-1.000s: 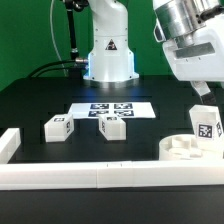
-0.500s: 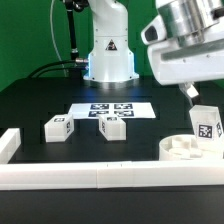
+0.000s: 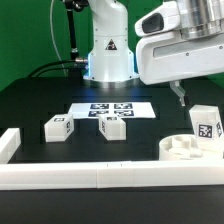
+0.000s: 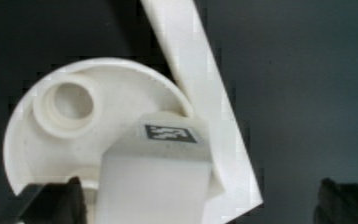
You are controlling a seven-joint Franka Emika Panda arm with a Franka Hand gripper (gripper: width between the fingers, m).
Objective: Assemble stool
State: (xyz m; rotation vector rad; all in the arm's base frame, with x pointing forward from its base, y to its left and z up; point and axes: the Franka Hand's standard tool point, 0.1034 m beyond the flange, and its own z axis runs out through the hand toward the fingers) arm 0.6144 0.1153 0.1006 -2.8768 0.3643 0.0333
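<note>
The round white seat [image 3: 184, 148] lies at the exterior view's right, against the front rail. One white leg [image 3: 206, 124] with a square tag stands upright on it. Two more tagged legs [image 3: 58, 128] [image 3: 112, 127] lie loose on the black table. My gripper [image 3: 181, 97] hangs above the seat, over the upright leg, touching nothing. In the wrist view the seat [image 4: 78, 100] with a hole and the tagged leg [image 4: 158, 165] lie below my gripper [image 4: 201, 205]. Its dark fingers [image 4: 51, 200] stand wide apart, open and empty.
The marker board [image 3: 110, 110] lies flat behind the loose legs. Long white border rails run along the front [image 3: 90, 176] and the exterior view's left [image 3: 9, 144]; one rail also crosses the wrist view [image 4: 194, 70]. The robot base [image 3: 108, 55] stands at the back.
My gripper has stayed nearly in place above the upright leg, and the wrist has turned. The leg stays standing on the seat.
</note>
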